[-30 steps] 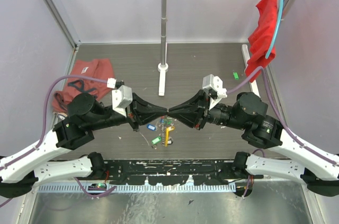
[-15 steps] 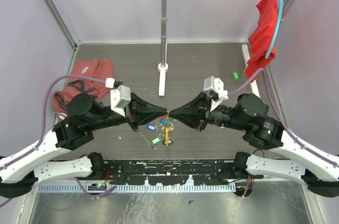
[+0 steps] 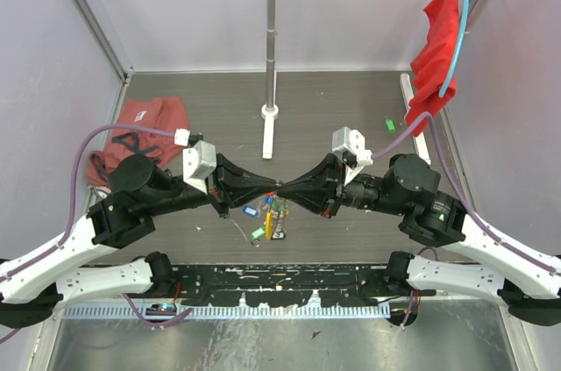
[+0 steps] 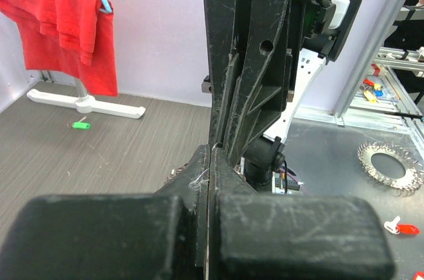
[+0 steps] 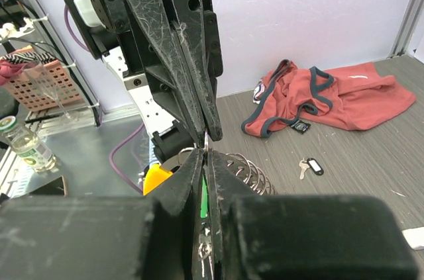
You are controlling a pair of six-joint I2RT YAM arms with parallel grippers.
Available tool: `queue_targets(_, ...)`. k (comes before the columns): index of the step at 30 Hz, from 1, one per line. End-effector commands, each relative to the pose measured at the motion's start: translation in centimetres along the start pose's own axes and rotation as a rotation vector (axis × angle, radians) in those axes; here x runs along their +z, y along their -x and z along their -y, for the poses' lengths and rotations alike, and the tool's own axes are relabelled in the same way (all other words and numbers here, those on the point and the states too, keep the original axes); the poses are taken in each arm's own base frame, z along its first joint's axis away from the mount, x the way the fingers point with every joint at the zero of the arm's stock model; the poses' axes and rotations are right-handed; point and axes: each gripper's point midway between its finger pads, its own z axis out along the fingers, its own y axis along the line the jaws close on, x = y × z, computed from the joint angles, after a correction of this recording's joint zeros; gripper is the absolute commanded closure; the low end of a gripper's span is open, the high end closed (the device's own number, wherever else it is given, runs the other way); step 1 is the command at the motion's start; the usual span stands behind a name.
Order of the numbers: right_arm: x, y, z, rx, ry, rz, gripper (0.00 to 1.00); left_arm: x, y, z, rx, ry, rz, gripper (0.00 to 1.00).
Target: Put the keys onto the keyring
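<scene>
My two grippers meet tip to tip over the middle of the table. The left gripper (image 3: 273,185) (image 4: 212,154) is shut on a thin wire of the keyring (image 3: 277,217). The keyring's silvery coils (image 5: 255,173) and yellow section (image 5: 158,178) hang under the tips. The right gripper (image 3: 284,186) (image 5: 206,151) is shut on a thin, edge-on metal piece that looks like a key. A green strip shows in the slit between its fingers. A blue-tagged key (image 3: 250,210) and a green-tagged key (image 3: 259,232) sit beside the hanging keyring.
A black-tagged key (image 5: 310,166) lies on the table near a red cloth (image 3: 140,130). The rack's pole (image 3: 270,55) stands behind the grippers. Another red cloth (image 3: 438,38) hangs at the right, and a green-tagged key (image 3: 389,124) lies under it.
The right gripper has closed further and edged left against the left gripper's tips. The yellow section under them has swung slightly left. The left arm holds still.
</scene>
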Motion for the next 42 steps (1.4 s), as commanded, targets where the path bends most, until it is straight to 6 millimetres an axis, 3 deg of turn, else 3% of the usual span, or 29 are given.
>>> queue_targets(1,0.4,1.3,-0.8,-0.011,0.044,0.041,0.87,-0.2,2.9,0.6,0.023,-0.020,0.090,1.00)
queue_targets(6,0.3,1.5,-0.9,-0.015,0.048,0.045,0.98,-0.2,2.8,0.5,0.024,-0.018,0.089,1.00)
queue_targets(12,-0.3,1.8,-0.7,-0.037,0.024,0.023,0.99,-0.3,2.8,0.5,0.024,-0.012,0.084,1.00)
queue_targets(16,-1.2,1.8,-0.4,-0.100,0.001,-0.084,0.99,-0.7,2.5,0.6,0.035,-0.013,0.045,0.82)
queue_targets(23,-2.5,-0.4,0.7,-0.149,-0.041,-0.374,0.99,-1.5,1.7,0.0,0.063,0.019,-0.025,0.53)
queue_targets(28,-3.2,-2.4,1.3,-0.138,-0.054,-0.549,0.99,-1.2,0.5,-0.4,0.074,0.032,-0.081,0.47)
queue_targets(42,-2.4,-2.9,1.8,-0.176,-0.027,-0.639,0.99,-0.1,-2.0,-0.3,0.064,-0.013,-0.158,0.32)
